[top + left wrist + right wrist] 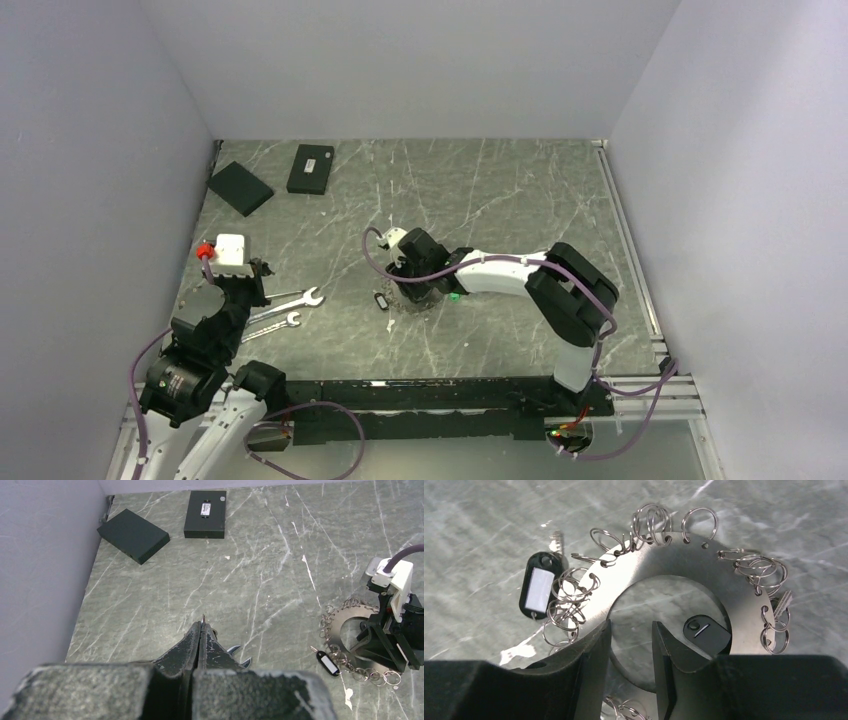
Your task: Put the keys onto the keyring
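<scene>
Well left of the keyring (pixel 704 565), the left gripper (pixel 202 630) is pressed together and empty. A black tag (pixel 540 587) hangs at the keyring's left rim, its white label blank. The right gripper (pixel 631 645), much the nearer, hovers spread over the keyring's near rim. Keys (pixel 784 601) show at its left and right fringe.

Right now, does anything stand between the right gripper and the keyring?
Nothing visible does. The right gripper hangs open directly over the keyring, its fingers at the inner rim. A small black tag lies inside the ring's hole, to one side of the gripper, not under the gap.
</scene>
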Action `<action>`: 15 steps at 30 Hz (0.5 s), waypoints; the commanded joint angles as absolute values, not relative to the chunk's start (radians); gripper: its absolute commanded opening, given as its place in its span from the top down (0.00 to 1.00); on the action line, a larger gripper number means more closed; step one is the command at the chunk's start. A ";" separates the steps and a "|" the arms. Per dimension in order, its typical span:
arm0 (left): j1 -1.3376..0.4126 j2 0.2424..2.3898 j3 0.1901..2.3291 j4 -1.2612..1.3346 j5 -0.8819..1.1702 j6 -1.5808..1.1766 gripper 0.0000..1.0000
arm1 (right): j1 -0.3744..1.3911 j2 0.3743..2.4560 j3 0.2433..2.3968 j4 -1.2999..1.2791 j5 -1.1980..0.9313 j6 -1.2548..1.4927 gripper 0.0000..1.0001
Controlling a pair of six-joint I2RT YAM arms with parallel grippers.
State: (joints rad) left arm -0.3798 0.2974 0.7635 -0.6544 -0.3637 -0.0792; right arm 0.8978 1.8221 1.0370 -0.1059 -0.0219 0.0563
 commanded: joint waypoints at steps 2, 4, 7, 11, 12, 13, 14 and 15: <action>-0.373 0.290 0.777 -0.608 -0.361 -0.066 1.00 | 0.908 1.792 1.059 -0.153 -0.148 0.095 0.60; -0.373 0.287 0.778 -0.609 -0.360 -0.066 1.00 | 0.907 1.773 1.064 -0.146 -0.111 0.094 0.57; -0.373 0.286 0.778 -0.610 -0.357 -0.067 1.00 | 0.907 1.740 1.078 -0.155 -0.043 0.068 0.54; -0.373 0.278 0.781 -0.614 -0.350 -0.070 1.00 | 0.908 1.666 1.076 -0.163 -0.046 0.018 0.46; -0.373 0.273 0.781 -0.615 -0.349 -0.070 1.00 | 0.910 1.647 1.067 -0.162 -0.070 0.012 0.44; -0.373 0.267 0.781 -0.615 -0.348 -0.071 1.00 | 0.912 1.628 1.057 -0.160 -0.091 0.010 0.41; -0.373 0.261 0.781 -0.615 -0.347 -0.072 1.00 | 0.914 1.606 1.044 -0.158 -0.104 0.008 0.38; -0.373 0.256 0.781 -0.616 -0.346 -0.072 1.00 | 0.919 1.589 1.033 -0.159 -0.112 -0.005 0.37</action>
State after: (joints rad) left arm -0.3779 0.2810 0.7635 -0.6552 -0.3607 -0.0719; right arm 0.9051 1.6859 1.0374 -0.1761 -0.0669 0.0402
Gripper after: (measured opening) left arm 0.009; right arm 0.608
